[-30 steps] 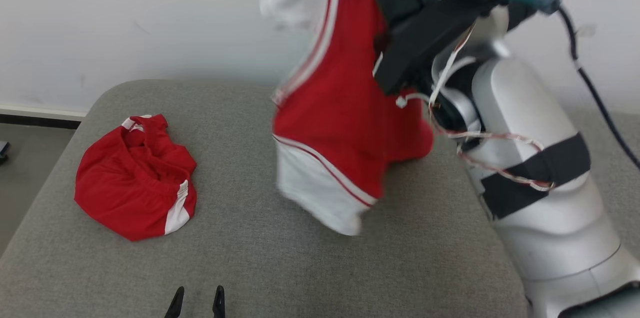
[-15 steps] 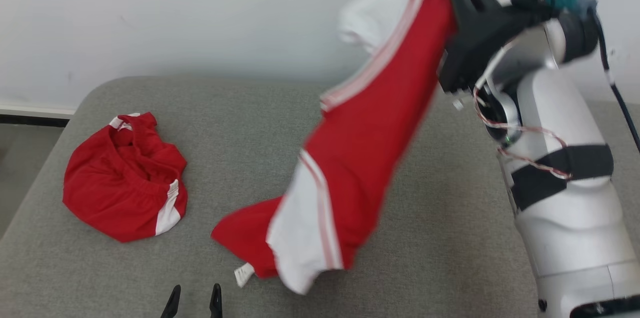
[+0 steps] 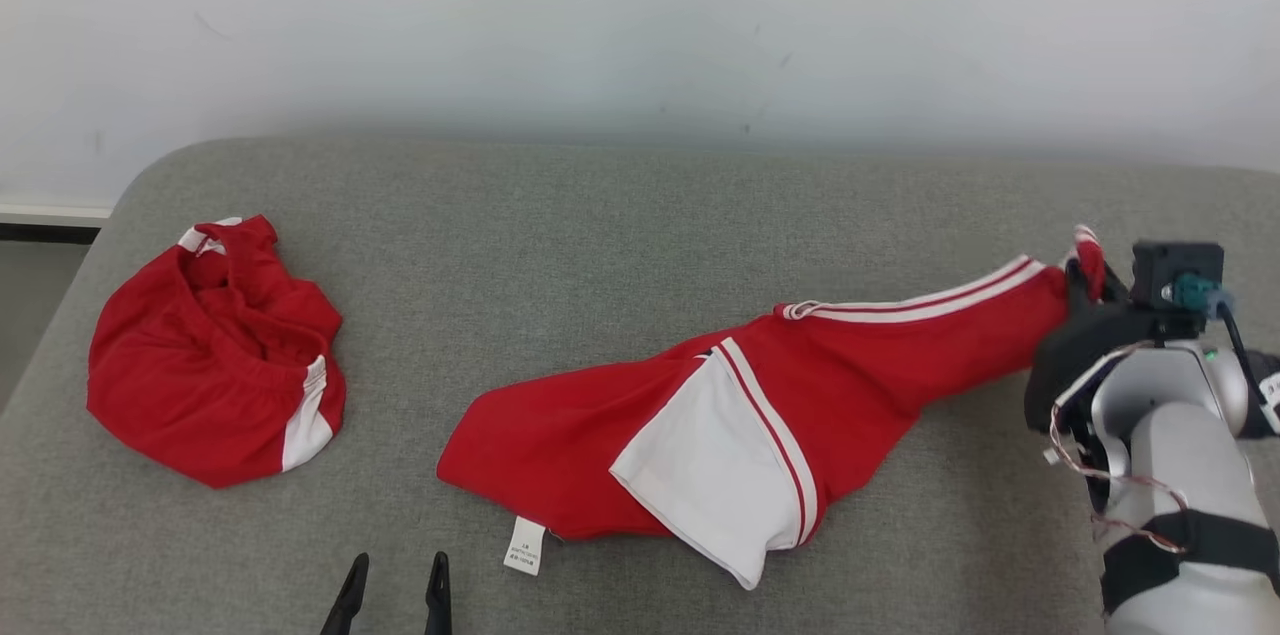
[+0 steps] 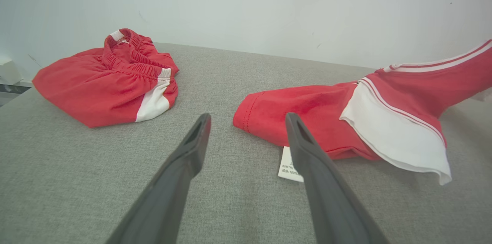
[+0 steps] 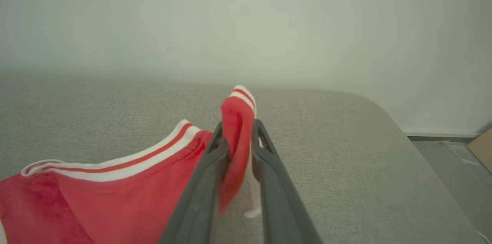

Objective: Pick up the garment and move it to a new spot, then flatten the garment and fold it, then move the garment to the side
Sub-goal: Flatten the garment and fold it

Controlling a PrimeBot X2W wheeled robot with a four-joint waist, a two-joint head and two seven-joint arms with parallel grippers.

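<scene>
At the far left of the head view, a crumpled red bundle (image 3: 200, 365) with white trim is being borne by the grey cushion (image 3: 600, 205), well apart from the other cloth. Just to the right, at the bottom edge, the left gripper (image 3: 398, 565) is being shown apart from any fabric. Its two dark fingers are being held spread wide with nothing between them, and in the left wrist view they are being pointed toward the near end of the garment. A white label (image 3: 524, 545) is being shown lying on the cushion at the garment's lower edge, just right of that gripper. The garment (image 3: 860, 355), red with a white panel (image 3: 700, 455) and striped white trim, is being stretched across the middle of the cushion. Its left part is being laid flat on the grey surface, while its right end is being lifted off it toward the right. At the far right, that raised end is being pinched by the right gripper (image 3: 1084, 277). Its fingers are being pressed together on a fold of red cloth with a striped white edge, as is being shown plainly in the right wrist view. Behind everything a pale wall (image 3: 640, 15) is being seen.
</scene>
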